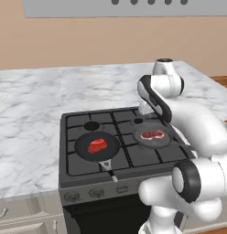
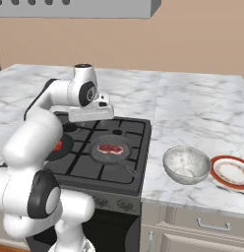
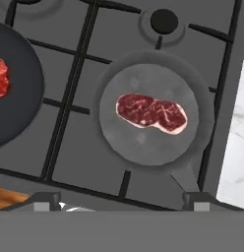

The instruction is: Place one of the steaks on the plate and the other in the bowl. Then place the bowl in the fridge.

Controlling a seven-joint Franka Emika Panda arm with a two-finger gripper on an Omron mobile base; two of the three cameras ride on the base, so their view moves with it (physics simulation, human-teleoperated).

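The marbled steak lies in a grey frying pan on the stove's right burner, also seen as a steak. The plain red steak rests in a dark pan on the left burner. My gripper hovers above the stove, open, its tips wide apart with nothing between them, looking down on the marbled steak. The speckled bowl and the red-rimmed plate stand on the counter right of the stove. The fridge is out of view.
The black stove sits in a marble counter with its knobs along the front edge. Both pan handles point toward the front. A range hood hangs above. Bare counter lies behind the bowl.
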